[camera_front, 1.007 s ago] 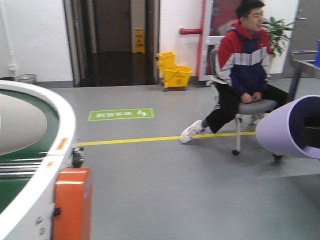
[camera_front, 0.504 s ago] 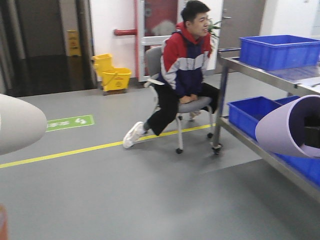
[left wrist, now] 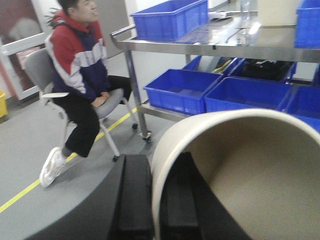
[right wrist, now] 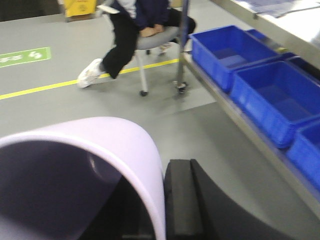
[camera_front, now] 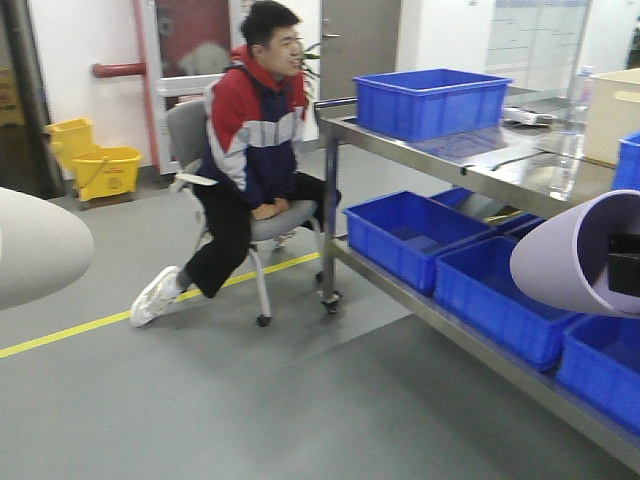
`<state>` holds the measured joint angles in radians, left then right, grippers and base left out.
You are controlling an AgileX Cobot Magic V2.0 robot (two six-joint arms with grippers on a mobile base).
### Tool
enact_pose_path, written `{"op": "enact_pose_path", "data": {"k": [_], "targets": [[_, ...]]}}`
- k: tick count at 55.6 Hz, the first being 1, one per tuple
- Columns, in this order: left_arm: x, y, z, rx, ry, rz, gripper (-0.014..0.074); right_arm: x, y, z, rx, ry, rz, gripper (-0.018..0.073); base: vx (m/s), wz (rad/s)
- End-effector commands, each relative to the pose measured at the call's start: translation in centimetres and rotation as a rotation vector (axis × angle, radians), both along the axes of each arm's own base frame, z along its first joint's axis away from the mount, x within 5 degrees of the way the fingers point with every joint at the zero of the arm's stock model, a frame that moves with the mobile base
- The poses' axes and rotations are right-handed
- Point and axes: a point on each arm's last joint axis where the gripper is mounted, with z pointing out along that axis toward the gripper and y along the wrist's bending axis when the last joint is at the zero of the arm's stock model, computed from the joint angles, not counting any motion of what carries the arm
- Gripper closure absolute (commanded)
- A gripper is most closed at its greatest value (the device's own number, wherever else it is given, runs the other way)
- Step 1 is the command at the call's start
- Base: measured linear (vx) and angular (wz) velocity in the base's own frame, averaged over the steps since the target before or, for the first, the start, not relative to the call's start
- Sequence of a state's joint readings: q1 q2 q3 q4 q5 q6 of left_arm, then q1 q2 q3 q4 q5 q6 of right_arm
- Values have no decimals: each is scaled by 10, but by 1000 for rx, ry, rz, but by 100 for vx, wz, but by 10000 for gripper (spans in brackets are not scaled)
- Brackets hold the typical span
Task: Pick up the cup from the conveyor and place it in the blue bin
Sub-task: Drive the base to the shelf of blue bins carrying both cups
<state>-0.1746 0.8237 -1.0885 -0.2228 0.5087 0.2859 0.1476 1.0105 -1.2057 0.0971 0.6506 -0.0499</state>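
Observation:
My left gripper (left wrist: 156, 200) is shut on the rim wall of a beige cup (left wrist: 240, 170), one finger outside and one inside. The same cup shows at the left edge of the front view (camera_front: 40, 245). My right gripper (right wrist: 161, 205) is shut on the rim wall of a purple cup (right wrist: 100, 145), which also shows at the right edge of the front view (camera_front: 570, 255). Blue bins stand on a steel rack: two on top (camera_front: 430, 100) and several on the lower shelf (camera_front: 410, 235). The conveyor is out of view.
A man (camera_front: 250, 130) sits on a wheeled chair (camera_front: 275, 225) left of the steel rack (camera_front: 480, 165). A yellow mop bucket (camera_front: 95, 165) stands by the back wall. A yellow line (camera_front: 60, 335) crosses the grey floor.
The whole view has swung to the right: the conveyor has left the frame and the rack with blue bins has come in. Both cups stay held.

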Motion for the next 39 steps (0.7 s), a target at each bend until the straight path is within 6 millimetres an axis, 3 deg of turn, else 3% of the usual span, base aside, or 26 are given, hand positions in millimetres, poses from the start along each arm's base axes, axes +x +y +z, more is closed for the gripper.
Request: {"op": "enact_pose_path", "data": {"k": [1,21,39], "targets": [[-3,1,17,-45,-111,9,603,-4,-1,20,15,-131,-8,568,23,-41],[-3,1,17,-45,-111,9,603,-4,-1,20,15,-131,-8,568,24,-37],[-3,1,17,-45,-111,9,603,-5,-2,21,16,-135,-8,568,31,-16]]}}
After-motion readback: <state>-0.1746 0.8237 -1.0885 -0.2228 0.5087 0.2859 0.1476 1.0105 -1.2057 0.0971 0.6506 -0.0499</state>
